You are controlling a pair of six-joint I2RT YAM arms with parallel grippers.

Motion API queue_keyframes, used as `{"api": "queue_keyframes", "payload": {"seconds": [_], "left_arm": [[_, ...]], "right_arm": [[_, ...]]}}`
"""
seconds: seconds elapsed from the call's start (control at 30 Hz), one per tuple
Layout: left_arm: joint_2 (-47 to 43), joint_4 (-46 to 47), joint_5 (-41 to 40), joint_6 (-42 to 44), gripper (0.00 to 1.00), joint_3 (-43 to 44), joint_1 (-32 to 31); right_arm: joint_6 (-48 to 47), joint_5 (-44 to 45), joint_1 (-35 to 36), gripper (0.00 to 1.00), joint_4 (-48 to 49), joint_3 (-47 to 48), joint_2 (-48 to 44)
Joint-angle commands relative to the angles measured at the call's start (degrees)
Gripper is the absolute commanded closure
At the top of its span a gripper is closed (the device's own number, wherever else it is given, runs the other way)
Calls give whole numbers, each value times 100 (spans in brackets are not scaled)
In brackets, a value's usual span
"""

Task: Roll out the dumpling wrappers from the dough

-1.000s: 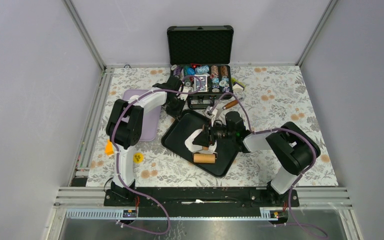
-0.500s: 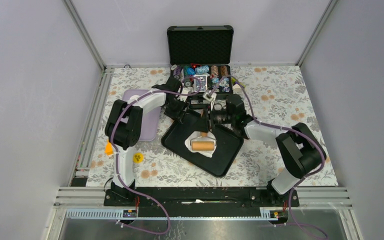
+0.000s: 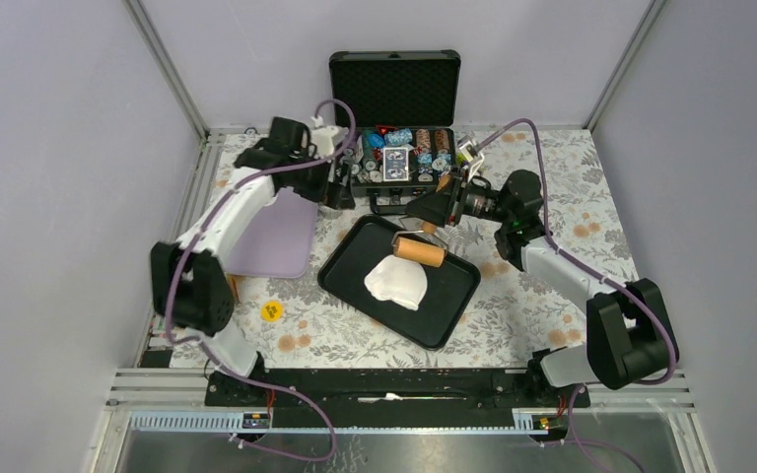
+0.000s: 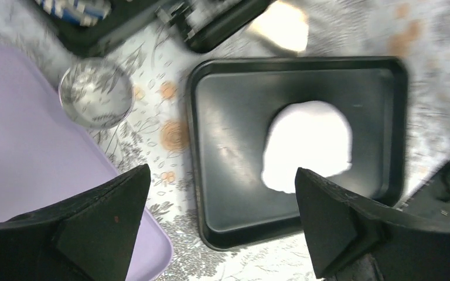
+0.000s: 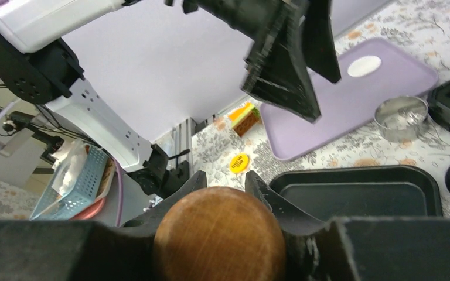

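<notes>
Rolling step: right gripper [image 5: 222, 181] jaws are gripping the rolling pin [image 3: 419, 250] well above the tray.
Left gripper [image 4: 222, 172]: jaws are standing open, empty.
Next: probably reaching the left gripper to the raised rolling pin.

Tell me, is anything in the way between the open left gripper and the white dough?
Nothing visible. From the left gripper, the wrist camera sees the dough uncovered on the black tray. The rolling pin, held by the right gripper, is up in the air, well above the tray.
</notes>
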Motion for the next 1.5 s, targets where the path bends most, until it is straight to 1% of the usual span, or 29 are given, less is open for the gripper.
{"api": "queue_keyframes", "payload": {"seconds": [0.0,0.07,0.17,0.33,0.4,0.47,0.57,0.67,0.73,0.77,0.93,0.97,1.0,1.07,1.17,1.2,1.3,1.37,1.4,1.47], "left_arm": [[-1199,-196,1744,274,1,310,7],[-1533,-255,1952,350,1,238,-186],[-1677,-324,1918,438,1,95,-716],[-1373,-285,1871,383,1,61,-1417],[-1208,-257,1716,389,1,129,-1570],[-1028,-260,1571,405,1,232,-1655],[-788,-279,1731,383,2,378,-1675],[-665,-280,1961,383,20,463,-1731],[-607,-280,2074,372,38,514,-1771],[-550,-280,2150,350,41,538,-1788],[-421,-282,2475,242,42,626,-1860],[-397,-280,2503,225,46,637,-1862],[-376,-285,2527,217,52,647,-1870],[-350,-280,2518,207,68,644,-1867],[-344,-272,2489,201,96,605,-1866],[-336,-271,2492,185,100,617,-1863],[-318,-255,2562,145,100,670,-1849],[-305,-251,2610,106,98,721,-1853],[-295,-252,2628,102,100,733,-1853],[-287,-254,2600,116,100,716,-1853]], "right_arm": [[889,135,-16,100,1101,-120,-390],[1104,364,-24,100,1281,-245,-423],[1264,568,-26,100,1599,-388,-404],[1592,770,-25,100,1899,-468,-210],[1820,733,-23,100,2157,-479,-122],[1945,719,-25,100,2210,-473,-87],[1949,754,-25,100,2184,-481,-105],[1937,766,-25,100,2172,-482,-106],[1952,775,-25,100,2178,-474,-82],[1958,786,-23,100,2177,-480,-67],[1970,775,-11,100,2248,-514,34],[1963,786,-15,100,2260,-517,44],[1964,784,-12,100,2273,-525,47],[1959,788,-16,100,2279,-519,47],[1926,780,-13,100,2274,-521,54],[1916,775,-16,100,2266,-525,73],[1942,770,-13,100,2285,-552,164],[2022,783,-6,100,2396,-594,236],[2070,813,-5,100,2451,-613,260],[2108,845,-4,100,2468,-603,291]]}}
